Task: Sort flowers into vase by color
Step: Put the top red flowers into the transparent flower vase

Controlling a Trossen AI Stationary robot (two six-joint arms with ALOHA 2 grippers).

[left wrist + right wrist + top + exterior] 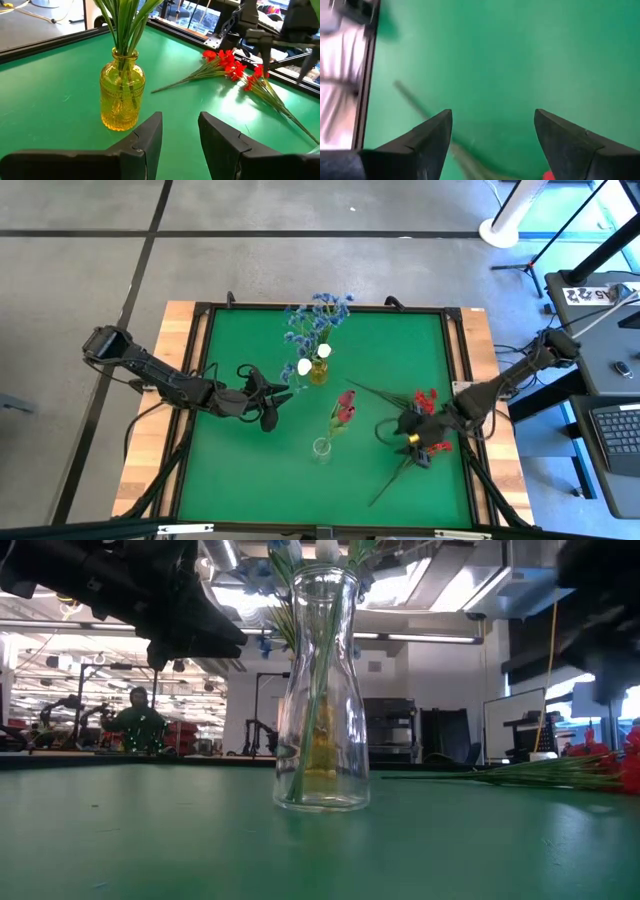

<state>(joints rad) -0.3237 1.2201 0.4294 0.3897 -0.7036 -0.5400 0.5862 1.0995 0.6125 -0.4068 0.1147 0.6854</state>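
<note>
The right gripper [418, 442] is standing wide open and empty over the red sprays [428, 402] lying near the table's [400, 330] right edge. The left gripper [272, 402] is half open, holding nothing, just beside the yellow vase [318, 370] near the far edge. Blue and white flowers [318, 315] are already standing in that vase, red buds [345, 408] in the clear vase [321, 449]. The sprays are left.

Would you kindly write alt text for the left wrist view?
A yellow glass vase holding green stems stands on the green table just beyond the left gripper, whose fingers are apart and empty. Red flower sprays lie farther off.
</note>
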